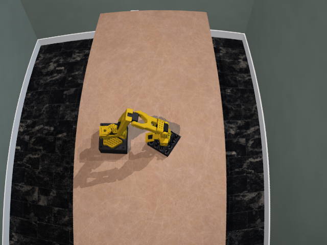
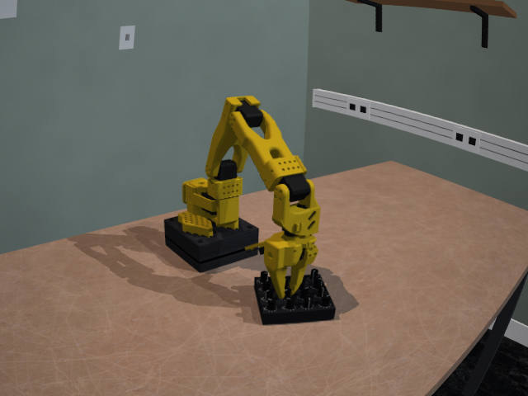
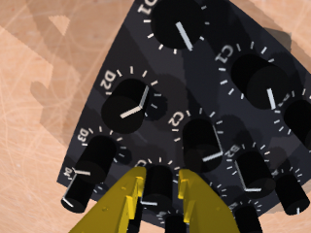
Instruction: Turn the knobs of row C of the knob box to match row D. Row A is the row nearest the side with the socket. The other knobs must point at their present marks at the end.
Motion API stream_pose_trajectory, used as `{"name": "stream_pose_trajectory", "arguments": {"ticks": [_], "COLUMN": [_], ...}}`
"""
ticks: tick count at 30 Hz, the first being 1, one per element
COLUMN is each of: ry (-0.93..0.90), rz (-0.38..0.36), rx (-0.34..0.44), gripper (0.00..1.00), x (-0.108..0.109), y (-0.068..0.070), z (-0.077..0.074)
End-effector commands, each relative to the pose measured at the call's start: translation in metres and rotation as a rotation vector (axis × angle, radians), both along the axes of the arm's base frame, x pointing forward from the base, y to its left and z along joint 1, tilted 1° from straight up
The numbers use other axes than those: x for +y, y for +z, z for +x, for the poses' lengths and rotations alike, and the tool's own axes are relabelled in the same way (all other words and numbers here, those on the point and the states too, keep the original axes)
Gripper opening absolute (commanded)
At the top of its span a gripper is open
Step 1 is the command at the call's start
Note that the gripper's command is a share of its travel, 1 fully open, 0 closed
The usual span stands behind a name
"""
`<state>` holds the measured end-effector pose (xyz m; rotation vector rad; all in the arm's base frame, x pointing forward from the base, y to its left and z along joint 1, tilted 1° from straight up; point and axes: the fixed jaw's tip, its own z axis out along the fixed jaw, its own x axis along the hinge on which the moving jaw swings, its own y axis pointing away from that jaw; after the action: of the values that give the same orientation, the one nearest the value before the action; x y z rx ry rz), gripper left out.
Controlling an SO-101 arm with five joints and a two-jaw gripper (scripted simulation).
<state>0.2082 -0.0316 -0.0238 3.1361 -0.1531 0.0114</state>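
Observation:
The black knob box point(image 1: 167, 155) point(image 2: 294, 317) lies on the table, turned at an angle. My gripper point(image 1: 164, 145) point(image 2: 287, 294) point(image 3: 161, 175) points down into it, slightly open around knob C3 point(image 3: 157, 182), with a narrow gap at the right finger. In the wrist view, the marks of C3 and D3 point(image 3: 97, 155) both point left. The mark of C2 point(image 3: 198, 138) points right; that of D2 point(image 3: 125, 114) points right and slightly up. C1 point(image 3: 264, 84) and D1 point(image 3: 167, 24) point down, D1 more to the right. D4 point(image 3: 78, 194) points up-left. C4's mark is hidden.
Knob B2 point(image 3: 255, 172) and other row B and A knobs stand close to the right finger. The arm's black base point(image 1: 113, 151) point(image 2: 200, 256) stands beside the box on the tan table point(image 1: 147, 205) point(image 2: 128, 341). The socket side cannot be made out.

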Motion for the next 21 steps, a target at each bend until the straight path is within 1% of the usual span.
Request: {"name": "stream_pose_trajectory", "arguments": {"ticks": [1, 5, 7, 21], "ry": [-0.009, -0.009, -0.009, -0.009], "rz": [0.001, 0.001, 0.001, 0.001], "rx": [-0.001, -0.001, -0.001, -0.001], "gripper": [0.08, 0.08, 0.08, 0.08], "x": [0.0, 0.0, 0.0, 0.0], "y": [0.004, 0.008, 0.008, 0.029], "z": [0.0, 0.0, 0.0, 0.0]}}
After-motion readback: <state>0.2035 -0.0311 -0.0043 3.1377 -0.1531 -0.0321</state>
